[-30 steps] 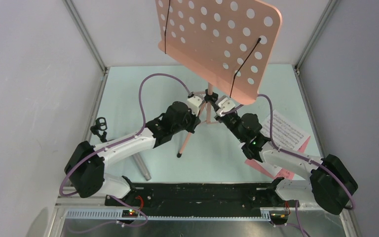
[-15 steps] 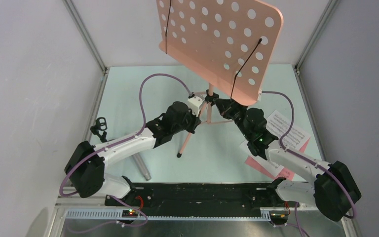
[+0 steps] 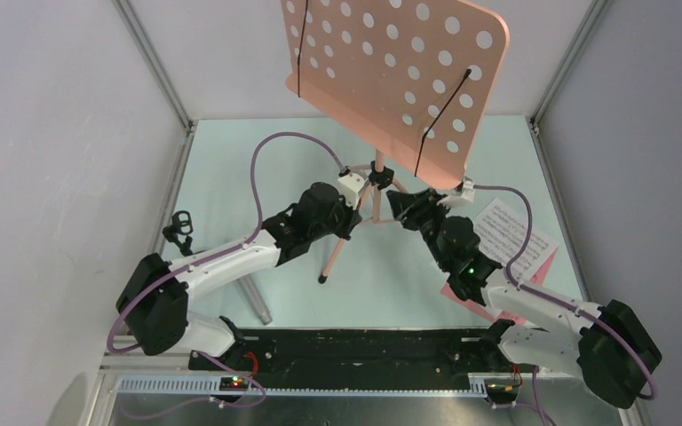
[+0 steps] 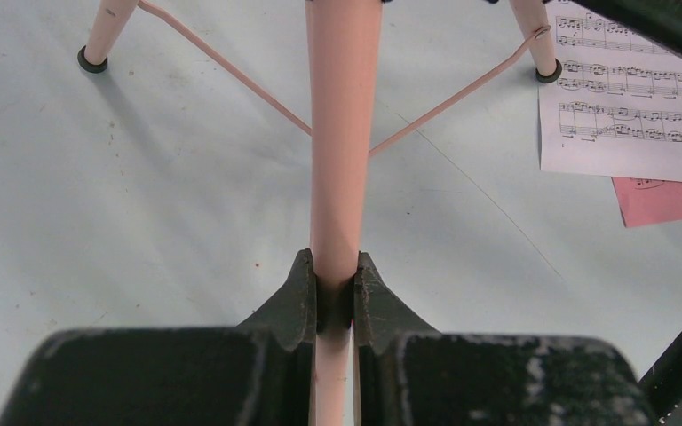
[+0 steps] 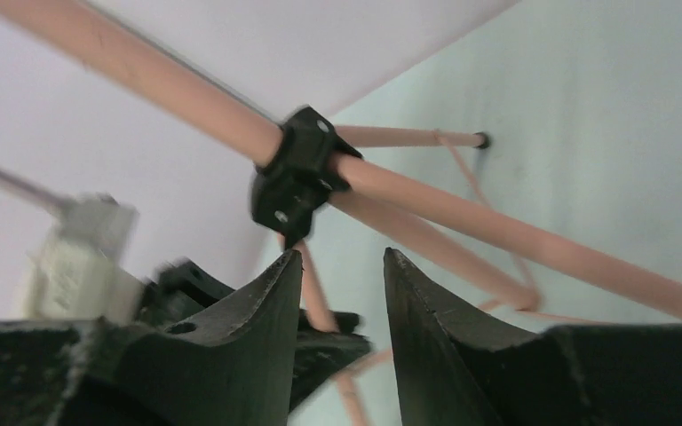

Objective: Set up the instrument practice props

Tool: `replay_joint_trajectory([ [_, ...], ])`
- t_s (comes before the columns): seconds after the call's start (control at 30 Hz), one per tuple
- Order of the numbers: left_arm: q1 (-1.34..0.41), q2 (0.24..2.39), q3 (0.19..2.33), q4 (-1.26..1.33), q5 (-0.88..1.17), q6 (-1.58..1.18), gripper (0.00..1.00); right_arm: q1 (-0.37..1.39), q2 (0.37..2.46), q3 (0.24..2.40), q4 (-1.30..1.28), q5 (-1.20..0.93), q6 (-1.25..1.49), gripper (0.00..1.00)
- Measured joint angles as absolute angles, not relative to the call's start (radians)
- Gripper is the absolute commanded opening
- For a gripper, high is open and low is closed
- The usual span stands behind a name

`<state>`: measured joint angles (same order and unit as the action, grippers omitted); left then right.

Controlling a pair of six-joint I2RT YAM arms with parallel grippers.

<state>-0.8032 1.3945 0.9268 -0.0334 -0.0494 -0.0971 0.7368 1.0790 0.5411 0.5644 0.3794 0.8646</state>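
Far out to the left of my left hand stands the small black round-based mic stand (image 3: pixel 178 229). The grey handheld microphone (image 3: pixel 255 302) lies flat well behind that hand, beside my forearm. Neither is touched.

My left gripper (image 4: pixel 333 286) is clamped on a tube of the salmon-pink tripod music stand with perforated desk (image 3: pixel 382 80), low down, under the desk. Both pads press the tube. It is one of the legs. No change here over the last second.

My right gripper (image 5: pixel 342 266) has changed. A second ago it was shut, tight against the stand's black plastic collar (image 5: pixel 297 173). Now the jaws stand apart with nothing between them, and the collar sits just ahead of the fingertips, apart from them. The wrist has also drawn back a little.

Reading: the stand stands upright on its feet, steadied by my left hand alone, so its placing looks nearly done.

The white and pink sheet-music pages (image 3: pixel 515 232) lie flat to the right of my right hand, not yet on the desk. Next my right gripper probably goes back to the collar.
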Motion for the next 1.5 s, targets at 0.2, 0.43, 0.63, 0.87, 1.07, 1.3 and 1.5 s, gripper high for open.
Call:
replay_joint_trajectory([
  [0.2,-0.803,1.394,0.927,-0.034,-0.05,-0.097,0.0,0.754,1.049,0.455,0.688,0.383,0.392,0.43],
  [0.43,-0.803,1.396,0.93,-0.039,-0.05,-0.097,0.0,0.755,1.049,0.476,0.787,0.222,-0.178,0.53],
  [0.63,-0.803,1.396,0.931,-0.039,-0.05,-0.097,0.0,0.775,1.101,0.51,0.78,0.167,-0.542,0.57],
  [0.87,-0.803,1.396,0.931,-0.04,-0.05,-0.097,0.0,0.781,1.173,0.525,0.786,0.147,-0.794,0.58],
  [1.07,-0.803,1.396,0.931,-0.04,-0.05,-0.097,0.0,0.789,1.24,0.551,0.839,0.144,-0.907,0.57],
  [1.3,-0.803,1.396,0.931,-0.04,-0.05,-0.097,0.0,0.801,1.269,0.561,0.87,0.14,-0.972,0.35],
  [1.5,-0.803,1.399,0.933,-0.039,-0.058,-0.097,0.0,0.821,1.277,0.566,0.892,0.14,-0.978,0.0],
])
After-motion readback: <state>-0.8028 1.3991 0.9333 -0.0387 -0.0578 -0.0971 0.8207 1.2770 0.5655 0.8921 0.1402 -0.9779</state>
